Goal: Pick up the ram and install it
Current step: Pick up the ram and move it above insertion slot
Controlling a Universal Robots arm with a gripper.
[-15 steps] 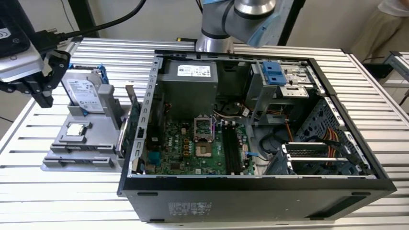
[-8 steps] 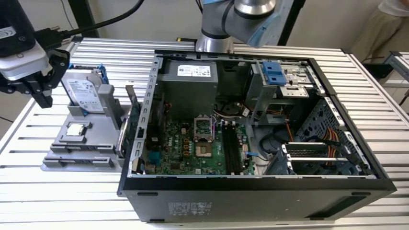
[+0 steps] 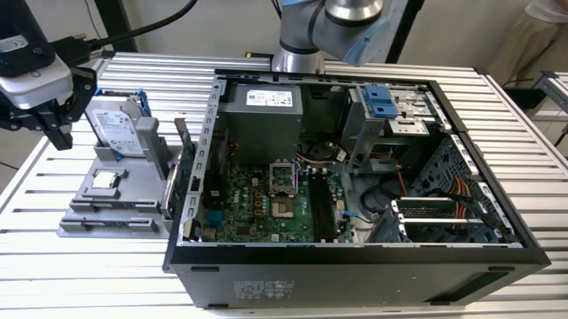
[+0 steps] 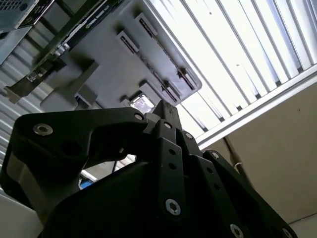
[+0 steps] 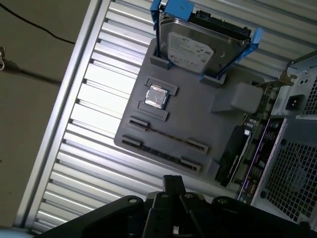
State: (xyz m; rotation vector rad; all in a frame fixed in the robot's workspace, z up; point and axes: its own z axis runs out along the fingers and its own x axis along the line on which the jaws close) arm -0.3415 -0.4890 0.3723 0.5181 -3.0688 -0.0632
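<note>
The ram (image 5: pixel 167 137) appears to be the thin stick standing on edge in a long slot of a flat grey plastic holder (image 5: pixel 198 124). In the first wrist view it shows from above as a narrow dark line between two end clips. Its colour and chips cannot be made out. A second long slot runs parallel, just beside it on the near side.

Just beyond the ram on the holder lies a small square silver processor chip (image 5: pixel 157 96) in a shallow recess. At the holder's far end, a silver hard drive in a blue bracket (image 5: pixel 193 47) stands leaning. A dark expansion card (image 5: pixel 237 148) stands on edge at the holder's side nearest the computer.

The black gripper (image 3: pixel 60 143) hangs above the worktop's left edge in the exterior view. It is beside the hard drive (image 3: pixel 116 126) and well apart from the ram's slot. In both wrist views its fingers (image 5: pixel 173 181) come together at one tip (image 4: pixel 163 106), closed with nothing seen between them.

The holder (image 3: pixel 89 229) rests on a silver slatted metal worktop (image 3: pixel 89 279). To the exterior view's right lies an open black computer case (image 3: pixel 355 256). Inside it are a green motherboard (image 3: pixel 257 212) and long black memory slots (image 3: pixel 318 206).
</note>
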